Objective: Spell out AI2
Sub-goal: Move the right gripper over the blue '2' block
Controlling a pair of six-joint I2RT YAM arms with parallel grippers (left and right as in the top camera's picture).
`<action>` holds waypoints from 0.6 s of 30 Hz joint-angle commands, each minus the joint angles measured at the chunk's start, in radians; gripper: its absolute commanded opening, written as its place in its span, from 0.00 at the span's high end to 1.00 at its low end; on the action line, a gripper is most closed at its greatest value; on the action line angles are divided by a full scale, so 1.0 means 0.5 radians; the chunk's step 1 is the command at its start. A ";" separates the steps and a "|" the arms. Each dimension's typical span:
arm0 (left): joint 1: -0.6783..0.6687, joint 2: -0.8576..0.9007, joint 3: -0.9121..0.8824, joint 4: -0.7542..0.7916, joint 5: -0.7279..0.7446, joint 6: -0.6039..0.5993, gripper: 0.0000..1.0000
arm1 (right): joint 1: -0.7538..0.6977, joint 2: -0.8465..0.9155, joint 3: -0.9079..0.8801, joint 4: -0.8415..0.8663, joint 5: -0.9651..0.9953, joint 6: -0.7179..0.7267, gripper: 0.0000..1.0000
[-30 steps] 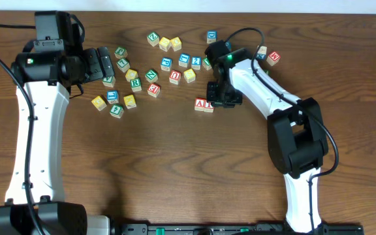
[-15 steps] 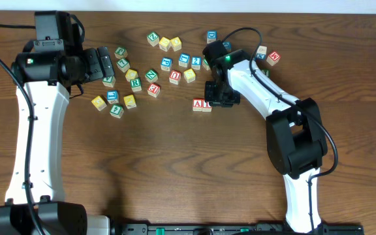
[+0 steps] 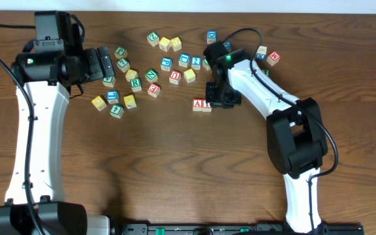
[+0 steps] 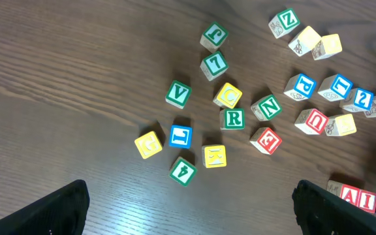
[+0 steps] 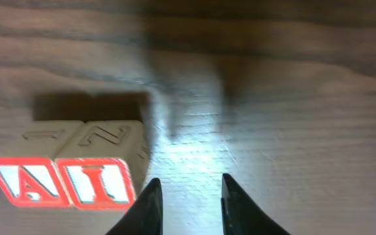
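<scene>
1. The A block [image 3: 198, 104] and the I block [image 3: 206, 105] stand on the table [image 3: 175, 170], touching side by side, with their red letters facing up.
2. The right gripper [image 5: 189, 196] is low, just beside the I block. Its fingers are a little apart, with nothing between them.
3. The 2 block [image 3: 196, 62] lies among the scattered blocks [image 3: 175, 76], well apart from this pair.
4. The left gripper [image 4: 188, 215] is wide open and holds nothing.

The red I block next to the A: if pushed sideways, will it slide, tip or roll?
The I block is a cube lying flat on the table, so it probably slides, not rolls. It looks rigid. It touches the A block, so a push toward A likely moves both.
</scene>
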 commanded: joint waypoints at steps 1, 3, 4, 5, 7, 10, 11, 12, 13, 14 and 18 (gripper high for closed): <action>0.003 -0.003 0.033 0.004 -0.025 -0.011 0.02 | -0.061 -0.005 0.192 -0.076 -0.005 -0.143 0.71; 0.003 -0.003 0.033 0.010 -0.025 -0.010 0.02 | -0.072 -0.006 0.315 -0.149 -0.005 -0.212 0.64; 0.003 -0.003 0.033 0.012 -0.025 -0.010 0.02 | -0.074 -0.006 0.388 -0.185 -0.005 -0.246 0.61; 0.003 -0.003 0.033 0.018 -0.025 -0.010 0.02 | -0.074 -0.006 0.449 -0.204 -0.005 -0.268 0.58; 0.004 -0.003 0.033 0.026 -0.025 -0.010 0.02 | -0.072 -0.006 0.577 -0.219 -0.011 -0.314 0.55; 0.004 -0.003 0.033 0.034 -0.026 -0.009 0.02 | -0.043 -0.006 0.789 -0.147 -0.011 -0.334 0.50; 0.004 -0.003 0.033 0.034 -0.027 -0.008 0.02 | -0.031 -0.006 0.825 -0.103 -0.011 -0.340 0.50; 0.004 -0.003 0.033 0.034 -0.027 -0.002 0.02 | -0.021 -0.006 0.843 -0.051 -0.005 -0.340 0.49; 0.004 -0.003 0.033 0.034 -0.027 -0.002 0.02 | -0.008 -0.006 0.847 0.025 -0.002 -0.340 0.49; 0.004 -0.003 0.033 0.034 -0.027 -0.002 0.02 | 0.002 -0.006 0.847 0.101 -0.002 -0.339 0.49; 0.004 -0.003 0.033 0.032 -0.085 -0.002 0.02 | 0.031 0.042 0.842 0.349 -0.003 -0.315 0.48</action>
